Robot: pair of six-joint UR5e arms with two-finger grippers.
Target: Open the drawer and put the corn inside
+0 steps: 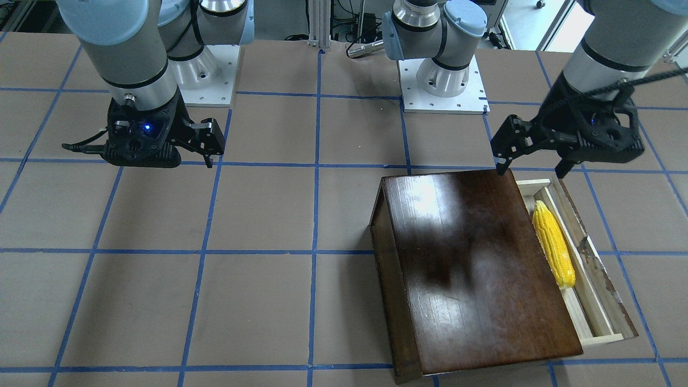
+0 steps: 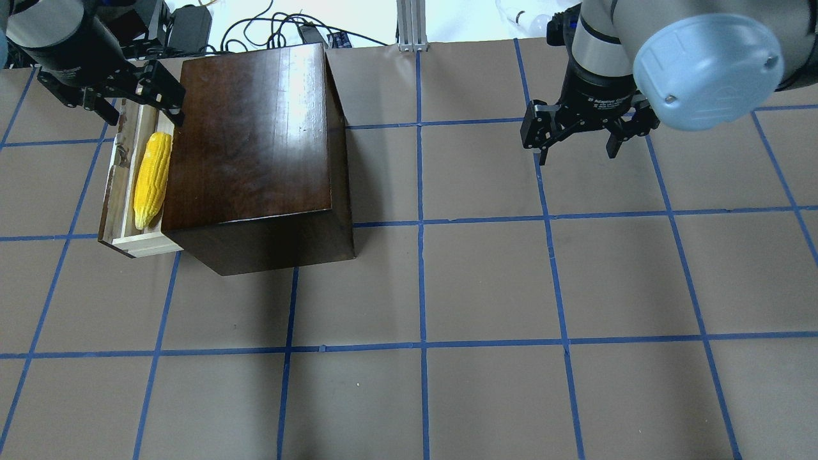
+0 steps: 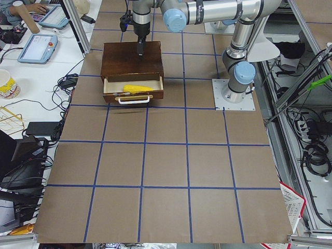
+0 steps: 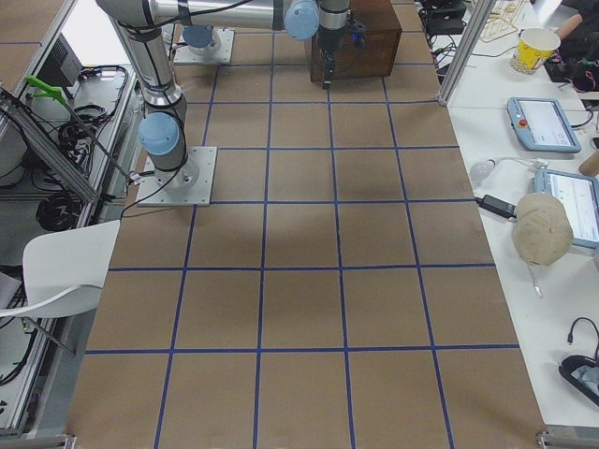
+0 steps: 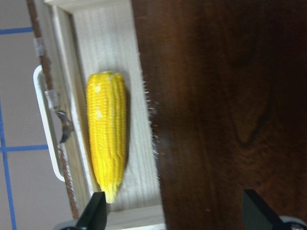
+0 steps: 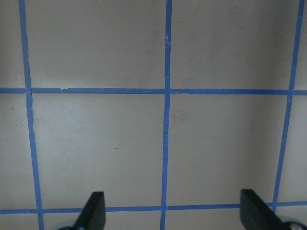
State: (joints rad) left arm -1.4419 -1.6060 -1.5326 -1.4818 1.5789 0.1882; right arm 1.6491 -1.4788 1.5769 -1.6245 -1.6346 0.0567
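Observation:
The glossy dark-brown box (image 1: 473,269) stands on the table, also in the overhead view (image 2: 249,134). Its pale wooden drawer (image 1: 596,301) is pulled out, with a white handle on its grey-brown front (image 3: 132,98). The yellow corn (image 1: 553,244) lies lengthwise inside the drawer (image 2: 121,172), seen in the overhead view (image 2: 152,179) and the left wrist view (image 5: 108,143). My left gripper (image 2: 147,118) is open and empty, hovering above the drawer's far end, astride the box edge. My right gripper (image 2: 577,153) is open and empty above bare table, far from the box.
The table is brown with a blue tape grid (image 2: 422,287). The two arm bases (image 1: 443,80) stand at the table's robot side. A side bench holds tablets (image 4: 543,122), a cup (image 4: 535,47) and cables along the table's opposite side.

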